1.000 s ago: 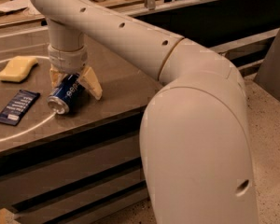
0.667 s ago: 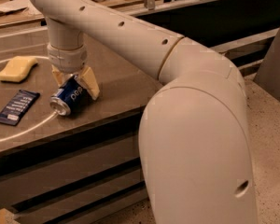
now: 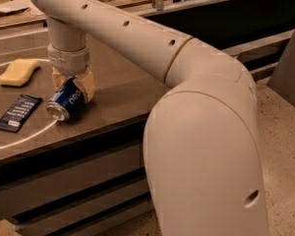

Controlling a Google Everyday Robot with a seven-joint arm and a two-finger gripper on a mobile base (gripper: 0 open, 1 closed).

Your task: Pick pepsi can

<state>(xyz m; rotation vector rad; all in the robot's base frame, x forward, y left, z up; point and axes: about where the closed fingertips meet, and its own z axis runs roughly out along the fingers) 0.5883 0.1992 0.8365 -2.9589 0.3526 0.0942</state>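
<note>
The pepsi can [image 3: 64,101] is a dark blue can with white lettering. It lies tilted on the dark table [image 3: 123,95], its silver end facing the lower left. My gripper [image 3: 72,84] comes straight down from the white arm onto the can. Its tan fingers [image 3: 87,86] flank the can on both sides and press against it. The gripper is shut on the can, whose upper end is hidden between the fingers.
A flat dark blue packet [image 3: 17,112] lies just left of the can. A yellow sponge [image 3: 17,72] lies further back left. A white circle line [image 3: 19,140] is marked on the table. The table's front edge runs close below the can. My white arm fills the right side.
The right finger has moved inward against the can. The can has shifted slightly left and tilted a little more. The arm has barely moved.
</note>
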